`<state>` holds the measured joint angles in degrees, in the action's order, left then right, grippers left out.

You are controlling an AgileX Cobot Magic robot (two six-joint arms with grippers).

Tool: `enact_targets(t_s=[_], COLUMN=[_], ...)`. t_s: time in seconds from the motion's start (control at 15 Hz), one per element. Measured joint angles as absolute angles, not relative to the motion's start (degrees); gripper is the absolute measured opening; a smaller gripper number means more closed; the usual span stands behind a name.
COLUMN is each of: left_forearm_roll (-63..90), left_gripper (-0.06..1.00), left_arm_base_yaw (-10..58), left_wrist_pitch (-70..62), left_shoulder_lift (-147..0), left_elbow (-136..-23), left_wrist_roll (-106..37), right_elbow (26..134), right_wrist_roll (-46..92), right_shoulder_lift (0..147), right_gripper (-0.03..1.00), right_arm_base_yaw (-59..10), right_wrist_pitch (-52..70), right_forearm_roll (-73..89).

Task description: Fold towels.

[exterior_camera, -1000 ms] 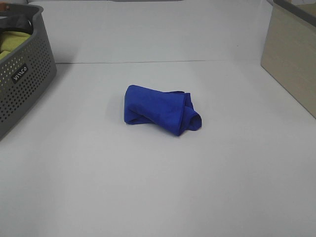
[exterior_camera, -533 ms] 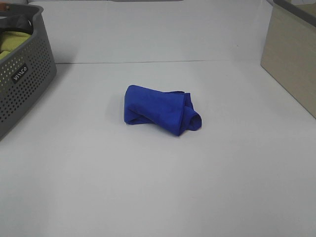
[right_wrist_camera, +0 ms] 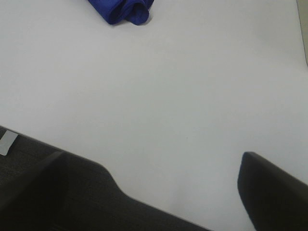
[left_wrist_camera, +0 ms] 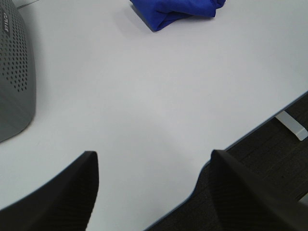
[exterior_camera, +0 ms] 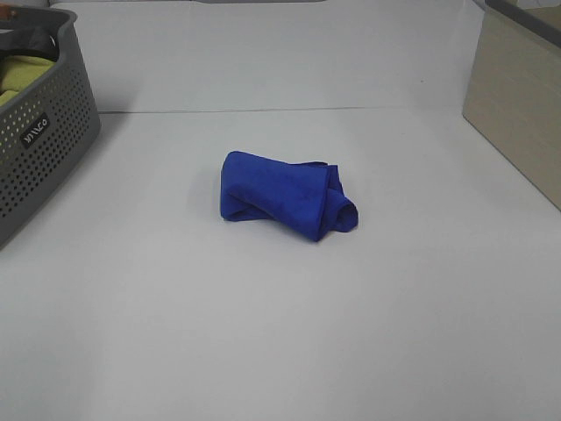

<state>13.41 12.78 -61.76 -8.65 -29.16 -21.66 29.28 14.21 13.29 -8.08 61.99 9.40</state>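
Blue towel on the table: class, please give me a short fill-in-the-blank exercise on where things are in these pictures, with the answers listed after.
1. The blue towel lies bunched up on the ______ table.
2. The grey basket stands to the ______ of the towel in the high view.
3. The cloth inside the basket is ______ in colour.
4. Both the left gripper and the right gripper are ______, holding nothing.

Missing words: white; left; yellow; open

Only the claws show. The left claw (left_wrist_camera: 151, 192) has 2 black fingers (left_wrist_camera: 57, 197) with a fine ribbed texture and rounded tips. The right claw (right_wrist_camera: 154, 192) has 2 dark, matte fingers (right_wrist_camera: 272, 190), too blurred for surface detail.
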Motion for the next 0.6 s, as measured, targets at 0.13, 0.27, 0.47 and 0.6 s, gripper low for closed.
enact_targets(t_s=[0.13,0.27,0.47,0.6], left_forearm_roll=[13.41,13.41,13.41,13.41], left_gripper=[0.63,0.63,0.63,0.63], left_arm_base_yaw=[12.78,12.15,7.28,3.27], left_wrist_pitch=[-61.76,-61.76,-61.76,-61.76], left_shoulder_lift=[-8.65,-8.65,-8.59,-8.59], left_elbow=[-29.16,-29.16,-29.16,-29.16], left_wrist_roll=[-21.66,-21.66,-21.66,-21.66], right_elbow=[29.28,29.28,29.28,29.28], right_wrist_roll=[14.21,14.21,14.21,14.21], right_shoulder_lift=[13.29,13.29,12.38,9.05], right_gripper=[0.89,0.89,0.89,0.89], right_arm_base_yaw=[-8.08,-8.08,-5.33,-0.92], right_wrist_pitch=[61.99,61.99,61.82,61.76], right_forearm_roll=[9.40,9.40,9.40,9.40])
